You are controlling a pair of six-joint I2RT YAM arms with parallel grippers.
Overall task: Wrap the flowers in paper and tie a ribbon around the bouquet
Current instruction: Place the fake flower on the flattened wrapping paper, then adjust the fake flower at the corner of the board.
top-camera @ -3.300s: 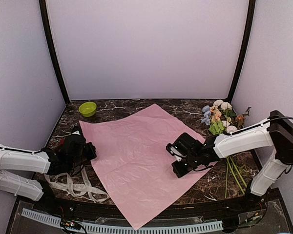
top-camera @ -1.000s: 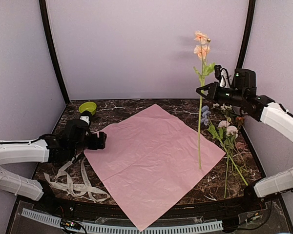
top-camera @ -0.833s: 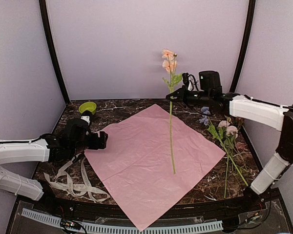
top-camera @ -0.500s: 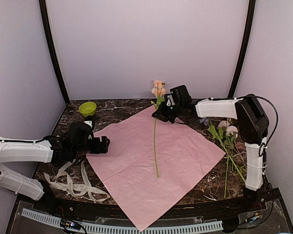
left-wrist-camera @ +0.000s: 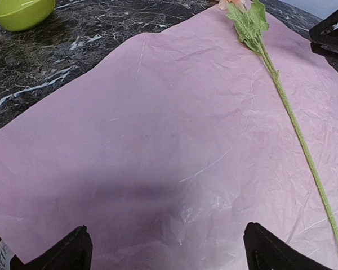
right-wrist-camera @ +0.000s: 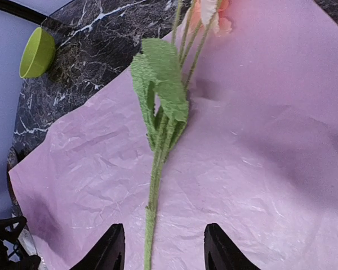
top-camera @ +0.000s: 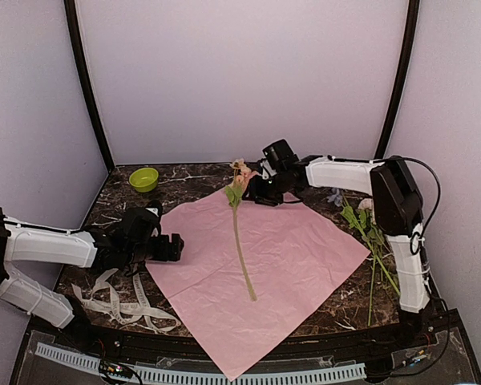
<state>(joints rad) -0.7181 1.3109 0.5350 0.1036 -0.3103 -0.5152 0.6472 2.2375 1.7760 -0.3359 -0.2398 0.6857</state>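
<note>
Right wrist view: the right gripper [right-wrist-camera: 163, 253] has its jaws parted and grips nothing, with the flower stem [right-wrist-camera: 156, 169] lying free between them on the paper [right-wrist-camera: 259, 169]. The left gripper [left-wrist-camera: 166, 256] gapes wide and empty over the paper's 9 o'clock edge. The other flowers [top-camera: 367, 224] lie at the paper's 3 o'clock, the ribbon [top-camera: 128, 301] at 8 o'clock, the green bowl [top-camera: 144, 178] at 11 o'clock

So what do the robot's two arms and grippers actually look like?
The left arm and right arm are smooth white shells joined by black joints. The left gripper and right gripper are black, with two blocky fingers each. A thin black cable loops beside the right arm's elbow.
</note>
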